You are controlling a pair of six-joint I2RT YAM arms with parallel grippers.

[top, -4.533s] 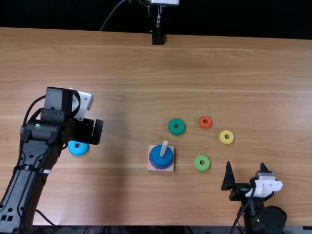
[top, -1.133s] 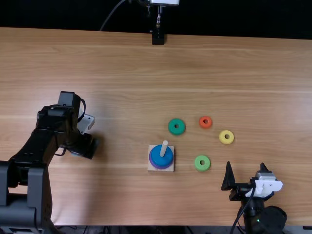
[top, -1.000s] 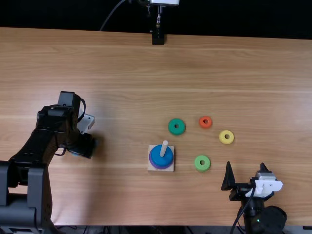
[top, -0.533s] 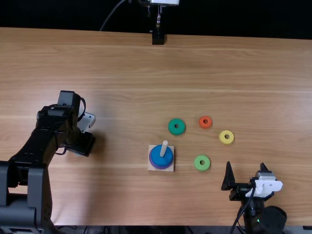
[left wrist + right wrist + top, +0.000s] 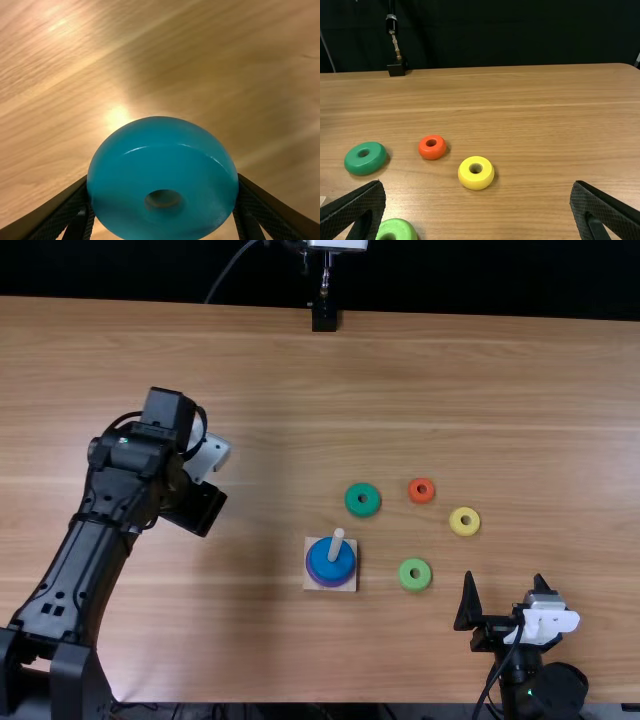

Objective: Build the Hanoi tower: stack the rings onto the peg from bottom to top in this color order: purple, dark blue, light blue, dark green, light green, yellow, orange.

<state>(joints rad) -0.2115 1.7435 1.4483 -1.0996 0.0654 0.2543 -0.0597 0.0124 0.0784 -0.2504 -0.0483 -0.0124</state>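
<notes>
I had the counter [image 5: 560, 390] spread out around the peg [image 5: 336, 543]. To the peg's left, my left claw [image 5: 163, 200] was closed only as far as its load allowed, pinching the light blue ring [image 5: 160, 150] by opposite sides. To the peg's right and nearer me, the right claw [image 5: 504, 585] stood wide open, holding nothing. Around the peg's foot lay the wooden base [image 5: 352, 587], then the purple ring [image 5: 318, 580] and, on that, the dark blue ring [image 5: 346, 562]. Just beyond the peg sat the dark green ring [image 5: 363, 510]; right of it, the light green ring [image 5: 415, 584]; farther right, the yellow ring [image 5: 464, 531]; beyond and left of that, the orange ring [image 5: 421, 498]. I judged this the third ring's carry: next I needed its hole centred over the peg, level, before lowering and letting go.
</notes>
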